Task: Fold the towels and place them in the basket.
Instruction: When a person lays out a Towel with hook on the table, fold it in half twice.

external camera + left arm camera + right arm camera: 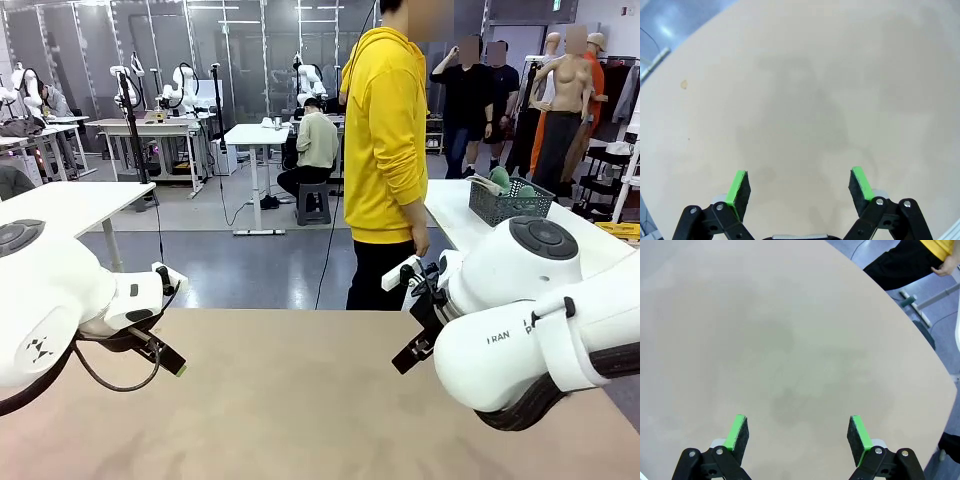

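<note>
- The bench [300,400] is the biggest thing I have: a plain tan top running out from my side to the far edge. In both wrist views the stretch under the tools is bare surface.
- My right arm [530,320] hangs above the right part of the bench, and my left arm [50,290] above the left, well apart from each other.
- A person [385,130] in a yellow hoodie stands at the far edge, turned sideways, one hand [420,243] low at the hip and holding nothing I can make out.
- Behind and to the right of the person is a separate white table [455,225].
- The basket [500,212], dark mesh, sits on that white table, well away from both arms.
- Pale soft bundles [500,180] poke above its rim. I take them for the towels, but they are too small to be sure.
- The left tool [799,174] is released, green pads [737,187] spread wide, gripping nothing and hovering off the bench.
- The right tool [797,418] is likewise released and carries nothing.
- My read on progress: nothing is laid out for folding on my bench, so no fold is under way. Either the work has not begun or the towels are already away in the basket, and I cannot tell which.
</note>
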Tool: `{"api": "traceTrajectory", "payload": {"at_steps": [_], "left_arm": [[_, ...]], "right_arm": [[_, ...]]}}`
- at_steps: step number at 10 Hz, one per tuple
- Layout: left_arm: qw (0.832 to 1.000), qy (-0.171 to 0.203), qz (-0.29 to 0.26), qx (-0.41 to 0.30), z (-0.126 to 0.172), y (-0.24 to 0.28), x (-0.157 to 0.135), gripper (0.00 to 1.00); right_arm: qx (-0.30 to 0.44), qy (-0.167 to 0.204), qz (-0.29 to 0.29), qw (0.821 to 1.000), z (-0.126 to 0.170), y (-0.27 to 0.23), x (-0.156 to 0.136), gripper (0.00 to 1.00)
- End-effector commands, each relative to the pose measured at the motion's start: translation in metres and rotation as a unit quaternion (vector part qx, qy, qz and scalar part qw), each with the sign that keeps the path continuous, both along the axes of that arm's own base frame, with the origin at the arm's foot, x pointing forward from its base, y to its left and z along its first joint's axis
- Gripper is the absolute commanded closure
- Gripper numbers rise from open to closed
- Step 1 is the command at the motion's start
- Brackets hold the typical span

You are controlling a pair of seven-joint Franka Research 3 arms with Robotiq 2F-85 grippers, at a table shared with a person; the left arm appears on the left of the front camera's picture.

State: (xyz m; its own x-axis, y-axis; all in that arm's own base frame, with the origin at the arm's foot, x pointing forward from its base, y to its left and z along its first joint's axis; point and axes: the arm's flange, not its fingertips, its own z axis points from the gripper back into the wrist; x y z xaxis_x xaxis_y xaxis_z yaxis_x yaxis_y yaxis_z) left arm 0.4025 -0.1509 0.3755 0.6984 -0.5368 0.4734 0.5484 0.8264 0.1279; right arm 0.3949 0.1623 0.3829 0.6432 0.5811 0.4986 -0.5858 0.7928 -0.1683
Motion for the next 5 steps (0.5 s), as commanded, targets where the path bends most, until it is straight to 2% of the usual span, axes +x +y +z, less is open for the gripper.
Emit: {"api": "traceTrajectory", "payload": {"at_steps": [1,2,4,5], "left_arm": [[1.0,0.028,-0.013,-0.004,0.036,0.006,0.0,0.0],[0.999,0.04,-0.022,-0.02,0.057,0.01,-0.001,0.0],[0.998,0.035,-0.025,-0.04,0.111,0.027,-0.003,0.0],[0.998,0.025,-0.026,-0.05,0.141,0.041,-0.006,0.0]], "right_arm": [[-0.011,0.014,-0.012,1.0,0.038,-0.01,-0.003,0.0],[0.002,0.019,-0.009,1.0,0.058,-0.02,-0.001,0.0],[0.011,0.025,-0.015,1.0,0.108,-0.046,0.002,0.0],[0.023,0.012,-0.014,1.0,0.137,-0.063,-0.003,0.0]]}}
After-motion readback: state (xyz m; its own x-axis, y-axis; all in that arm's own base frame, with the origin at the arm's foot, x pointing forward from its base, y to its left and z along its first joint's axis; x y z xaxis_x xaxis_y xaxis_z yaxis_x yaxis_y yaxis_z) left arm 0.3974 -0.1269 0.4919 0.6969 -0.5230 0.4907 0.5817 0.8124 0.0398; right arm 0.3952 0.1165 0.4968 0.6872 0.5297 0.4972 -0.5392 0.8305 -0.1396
